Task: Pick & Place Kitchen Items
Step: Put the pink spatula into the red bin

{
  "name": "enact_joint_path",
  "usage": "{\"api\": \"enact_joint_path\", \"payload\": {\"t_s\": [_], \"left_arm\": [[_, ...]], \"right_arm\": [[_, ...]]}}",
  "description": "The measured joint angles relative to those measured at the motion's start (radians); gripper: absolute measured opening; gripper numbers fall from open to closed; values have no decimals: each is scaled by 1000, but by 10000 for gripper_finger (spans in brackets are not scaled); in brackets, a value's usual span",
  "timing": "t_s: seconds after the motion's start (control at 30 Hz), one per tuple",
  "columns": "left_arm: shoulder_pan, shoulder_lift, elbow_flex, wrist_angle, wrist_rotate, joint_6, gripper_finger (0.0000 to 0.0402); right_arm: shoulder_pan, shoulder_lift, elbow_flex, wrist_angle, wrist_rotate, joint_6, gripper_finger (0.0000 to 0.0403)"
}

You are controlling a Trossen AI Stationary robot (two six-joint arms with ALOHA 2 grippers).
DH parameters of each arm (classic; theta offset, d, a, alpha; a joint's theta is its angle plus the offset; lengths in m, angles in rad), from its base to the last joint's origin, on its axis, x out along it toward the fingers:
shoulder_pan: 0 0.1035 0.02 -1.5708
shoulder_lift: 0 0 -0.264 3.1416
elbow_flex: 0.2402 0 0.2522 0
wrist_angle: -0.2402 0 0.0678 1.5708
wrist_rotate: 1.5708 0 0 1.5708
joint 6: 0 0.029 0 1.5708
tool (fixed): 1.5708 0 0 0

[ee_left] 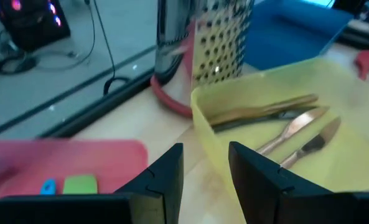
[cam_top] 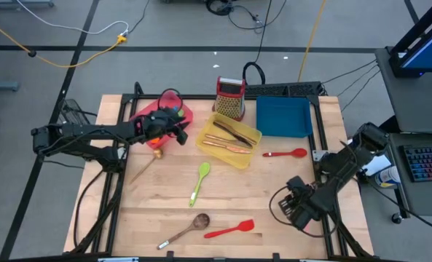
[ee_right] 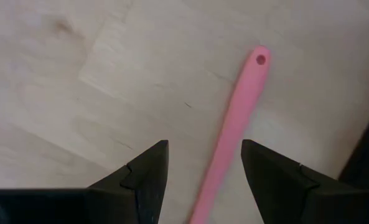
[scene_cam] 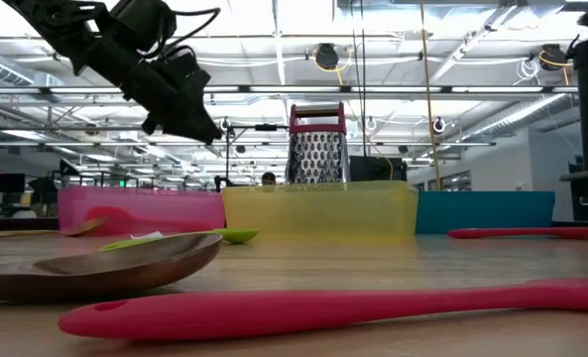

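My left gripper (cam_top: 178,134) is open and empty. It hovers over the gap between the pink tray (cam_top: 154,110) and the yellow tray (cam_top: 229,141), and its fingers show in the left wrist view (ee_left: 206,165). The yellow tray holds copper-coloured cutlery (ee_left: 296,127) and a dark knife (cam_top: 234,132). My right gripper (ee_right: 206,163) is open above the table at the right front (cam_top: 294,207). A pink-red utensil handle with a hole in its end (ee_right: 234,118) lies flat on the wood below its fingers, untouched. A green spoon (cam_top: 199,182), a brown spoon (cam_top: 186,228), a red spatula (cam_top: 230,230) and a red spoon (cam_top: 285,153) lie on the table.
A red-topped metal grater (cam_top: 230,98) stands behind the yellow tray, with a blue tray (cam_top: 283,116) to its right. An orange-tipped utensil with a wooden handle (cam_top: 146,164) lies in front of the pink tray, which holds green (ee_left: 79,183) and blue (ee_left: 47,186) items.
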Motion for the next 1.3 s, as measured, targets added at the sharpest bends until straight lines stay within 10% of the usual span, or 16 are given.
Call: {"api": "enact_joint_path", "payload": {"t_s": [0.37,1.0,1.3], "left_arm": [[1,0,0,-1,1,24,134],[1,0,0,-41,3,6,134],[-39,6,0,38,305,12,134]], "right_arm": [[47,8,-167,108,119,96,189],[60,51,-314,248,195,80,44],[55,52,-283,282,304,60,44]]}}
